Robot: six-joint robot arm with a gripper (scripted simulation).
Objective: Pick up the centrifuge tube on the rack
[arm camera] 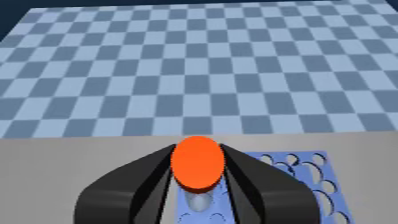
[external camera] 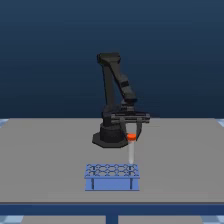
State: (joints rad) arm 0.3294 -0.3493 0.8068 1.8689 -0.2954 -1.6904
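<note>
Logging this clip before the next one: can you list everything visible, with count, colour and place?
centrifuge tube: one, whitish with an orange-red cap, upright between the gripper's fingers, above the rack's end at the exterior view's right; whether its tip has cleared the holes I cannot tell.
rack: one, blue, grid of round holes, near the table's front edge.
table: one, grey, under everything.
floor: blue-and-white checkered, beyond the table.
arm: one, black, on a round base behind the rack.
gripper: one, black, closed on the tube's cap.
</note>
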